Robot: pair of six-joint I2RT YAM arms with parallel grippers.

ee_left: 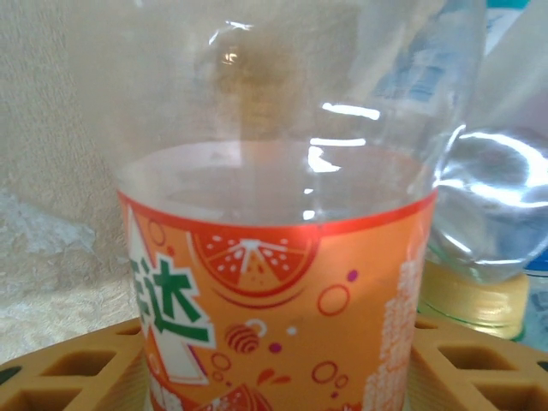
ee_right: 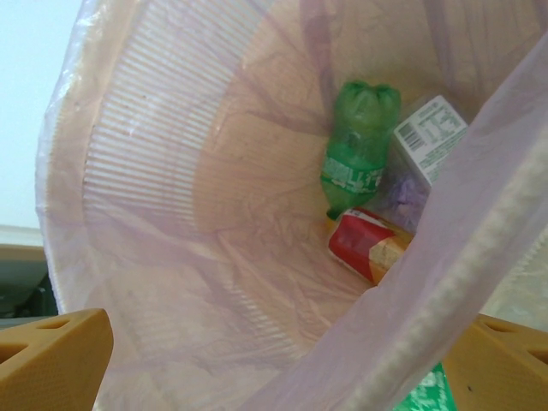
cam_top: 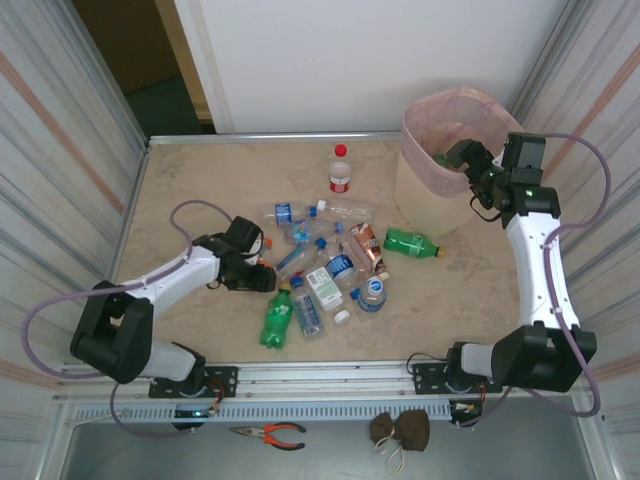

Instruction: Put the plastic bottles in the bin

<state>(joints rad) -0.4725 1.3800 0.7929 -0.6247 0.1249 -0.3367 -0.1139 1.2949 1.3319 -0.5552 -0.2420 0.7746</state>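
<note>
Left end effector [cam_top: 262,273] around orange-labelled bottle [ee_left: 274,300]

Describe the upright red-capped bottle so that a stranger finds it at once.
Start at the beige bin with its pink liner, far right on the table. Left of it, near the far edge, one small clear bottle stands upright. It stands alone, apart from the heap at mid-table, with a red cap and red label.

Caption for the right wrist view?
Right hand open over the pink-lined bin; green bottle and red-labelled bottle lie inside.
</note>
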